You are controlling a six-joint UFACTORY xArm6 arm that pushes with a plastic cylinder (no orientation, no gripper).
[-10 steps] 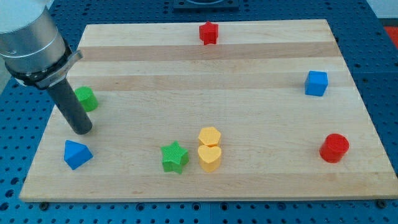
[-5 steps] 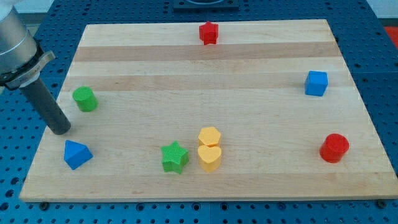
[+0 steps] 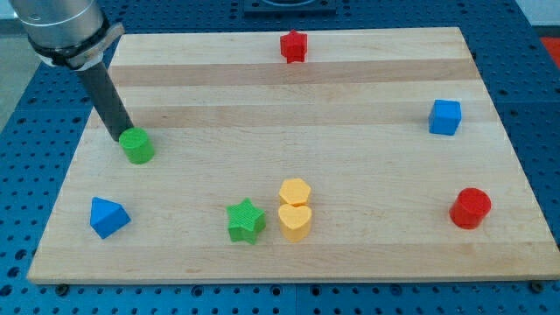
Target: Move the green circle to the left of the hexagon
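The green circle (image 3: 137, 145) lies on the wooden board (image 3: 289, 114) at the view's left. My tip (image 3: 119, 136) touches its upper-left edge. The yellow hexagon (image 3: 295, 191) sits at the view's lower middle, far to the right of the green circle, with a yellow heart (image 3: 295, 221) touching it from below.
A green star (image 3: 246, 220) lies left of the yellow heart. A blue triangle (image 3: 108, 216) is at the lower left. A red star (image 3: 294, 45) is at the top middle, a blue cube (image 3: 445, 116) at the right and a red cylinder (image 3: 471, 208) at the lower right.
My tip swung from below-left of the green circle up to its upper-left side. The green circle has shifted slightly right and down.
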